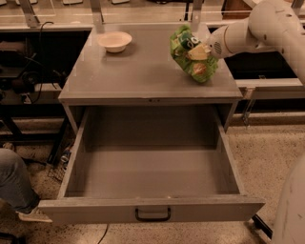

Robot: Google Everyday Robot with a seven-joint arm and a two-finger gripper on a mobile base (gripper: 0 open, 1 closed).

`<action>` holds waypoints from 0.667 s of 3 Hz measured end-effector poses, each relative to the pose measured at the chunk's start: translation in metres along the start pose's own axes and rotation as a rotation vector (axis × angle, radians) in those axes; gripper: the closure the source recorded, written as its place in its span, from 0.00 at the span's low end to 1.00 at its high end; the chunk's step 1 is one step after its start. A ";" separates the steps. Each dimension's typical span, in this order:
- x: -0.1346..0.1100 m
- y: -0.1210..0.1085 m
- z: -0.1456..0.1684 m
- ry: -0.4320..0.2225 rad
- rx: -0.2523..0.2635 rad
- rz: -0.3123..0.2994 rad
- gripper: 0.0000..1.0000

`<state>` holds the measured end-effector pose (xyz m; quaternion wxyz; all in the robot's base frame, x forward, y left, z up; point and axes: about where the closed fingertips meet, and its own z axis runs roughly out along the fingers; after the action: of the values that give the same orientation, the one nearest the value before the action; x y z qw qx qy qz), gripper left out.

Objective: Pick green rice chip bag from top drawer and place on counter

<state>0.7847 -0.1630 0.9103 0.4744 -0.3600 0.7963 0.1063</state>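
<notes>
The green rice chip bag (190, 53) hangs tilted over the right part of the counter (138, 71), its lower corner close to or touching the surface. My gripper (204, 50) comes in from the right on a white arm and is opening at the bag's right side. The top drawer (152, 176) is pulled fully open below the counter and shows nothing inside; its dark handle (152, 214) is at the centre of the front panel.
A pale bowl (115, 41) sits at the counter's back left. A pale bench with metal posts (96, 10) runs behind. A person's leg and shoe (16, 190) are at the lower left. Cables and dark frames (28, 81) stand left of the cabinet.
</notes>
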 end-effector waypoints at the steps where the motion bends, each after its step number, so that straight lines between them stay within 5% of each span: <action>1: 0.000 0.000 0.008 0.007 -0.008 0.009 0.29; 2: 0.001 -0.002 0.009 0.013 -0.011 0.015 0.00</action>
<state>0.7918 -0.1605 0.9048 0.4665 -0.3572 0.8015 0.1117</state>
